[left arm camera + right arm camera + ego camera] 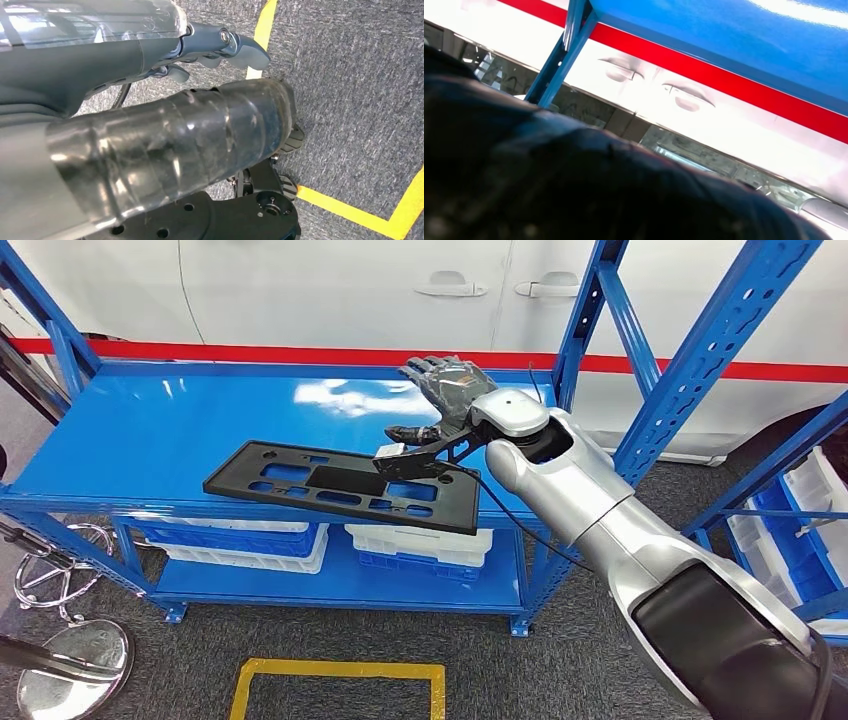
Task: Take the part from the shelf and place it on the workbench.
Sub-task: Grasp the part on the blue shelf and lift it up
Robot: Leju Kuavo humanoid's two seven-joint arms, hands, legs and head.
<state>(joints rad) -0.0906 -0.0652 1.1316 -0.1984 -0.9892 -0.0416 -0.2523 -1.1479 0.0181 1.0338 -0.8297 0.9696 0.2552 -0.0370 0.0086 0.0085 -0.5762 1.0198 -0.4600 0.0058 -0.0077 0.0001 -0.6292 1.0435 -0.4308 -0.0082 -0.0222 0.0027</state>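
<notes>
A flat black plastic part (330, 485) with several cut-outs lies on the top board of the blue shelf (150, 430), its near right corner jutting past the board's front edge. My right hand (450, 390) hovers over the shelf just behind the part's right end. Its fingers are stretched out and apart, and its thumb is near the part's back edge, with nothing held. In the right wrist view the dark thumb of the right hand (574, 190) is seen close up. My left hand (200, 55) hangs over the grey carpet, holding nothing.
A blue upright (590, 310) stands just right of my right hand. White and blue bins (420, 545) sit on the lower shelf. A second rack with bins (800, 510) is at the right. Yellow floor tape (340, 670) and a chrome stool base (65, 660) lie below.
</notes>
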